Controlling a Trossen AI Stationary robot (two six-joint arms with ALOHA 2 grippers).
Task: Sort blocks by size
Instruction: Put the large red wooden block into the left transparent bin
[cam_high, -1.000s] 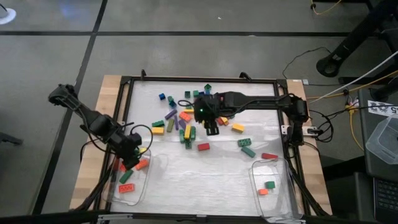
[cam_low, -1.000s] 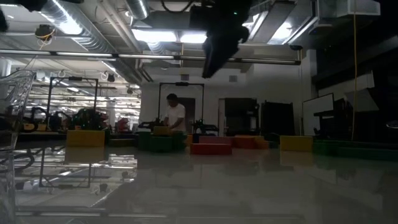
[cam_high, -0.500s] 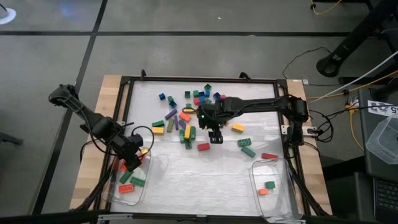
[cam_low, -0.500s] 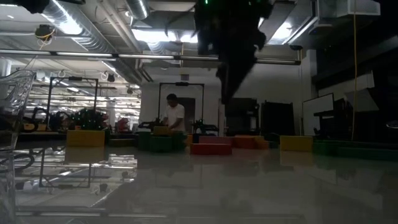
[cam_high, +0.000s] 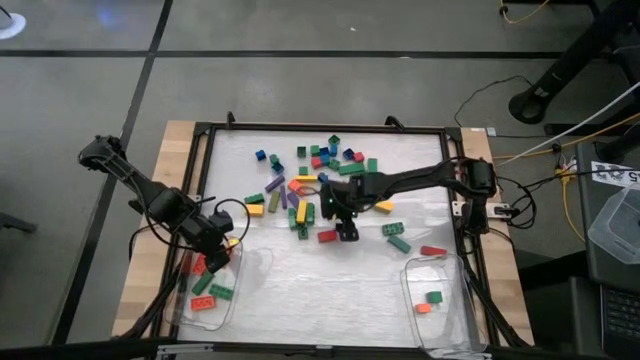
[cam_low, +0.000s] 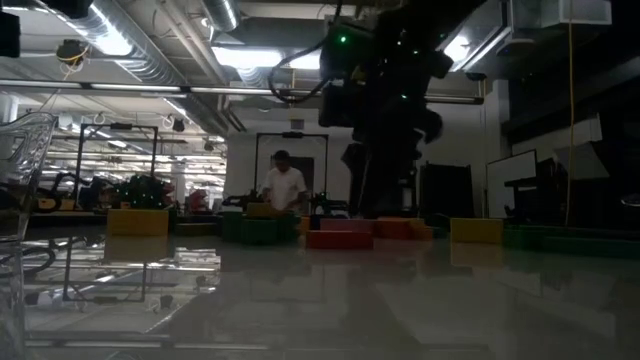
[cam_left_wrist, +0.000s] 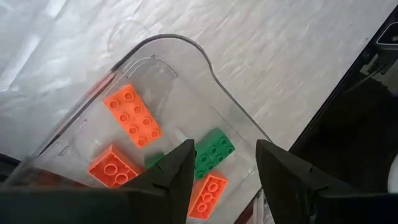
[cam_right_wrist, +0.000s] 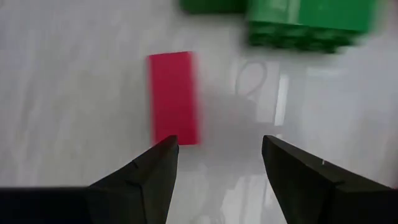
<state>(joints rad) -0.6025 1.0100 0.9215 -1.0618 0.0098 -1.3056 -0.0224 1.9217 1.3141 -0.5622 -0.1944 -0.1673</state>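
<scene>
Orange and green blocks (cam_left_wrist: 133, 116) in tub (cam_left_wrist: 205, 60)

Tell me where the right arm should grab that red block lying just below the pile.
Pinch the red block across its two long sides, descending from straight above. It lies flat and alone on the table, clear of the green blocks, and the open right end effector hovers just beside it.

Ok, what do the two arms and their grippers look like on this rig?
Both arms are dark, jointed and slim, with black cables looping beside them. The left gripper and right gripper each have two dark, wedge-shaped fingers. The right arm carries a small green light near its wrist.
</scene>
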